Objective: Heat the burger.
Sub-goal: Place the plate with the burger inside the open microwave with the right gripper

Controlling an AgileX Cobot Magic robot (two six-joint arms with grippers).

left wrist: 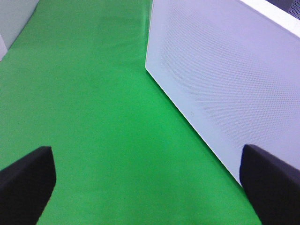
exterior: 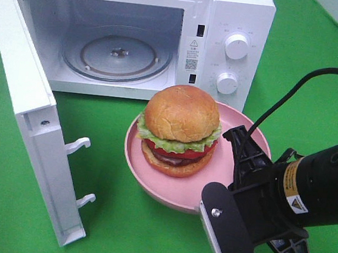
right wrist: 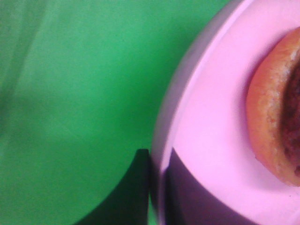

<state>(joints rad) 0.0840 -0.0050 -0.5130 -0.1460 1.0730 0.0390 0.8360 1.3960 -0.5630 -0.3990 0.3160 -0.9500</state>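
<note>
1. the burger (exterior: pixel 181 128) sits upright on the plate (exterior: pixel 150 182). both are held up over the green worktop (exterior: pixel 321 77), just in front of the microwave (exterior: pixel 237 12) and not inside it.
2. measured from the glass turntable (exterior: pixel 117 56), the burger lies at about 5 o'clock.
3. the door (exterior: pixel 28 104) is swung wide open and stands off at the plate's 9 o'clock.
4. my right pincer (exterior: pixel 211 198) is clamped on the plate's rim at about 4 o'clock. in the wrist view one finger (right wrist: pixel 131 192) lies outside the rim and the other inside, with the rim pinched between them. the bottom bun is close by, but the pincer does not touch it.
5. my left pincer (left wrist: pixel 150 187) is spread wide and grips nothing. it hangs over bare worktop beside the door's outer face.
</note>
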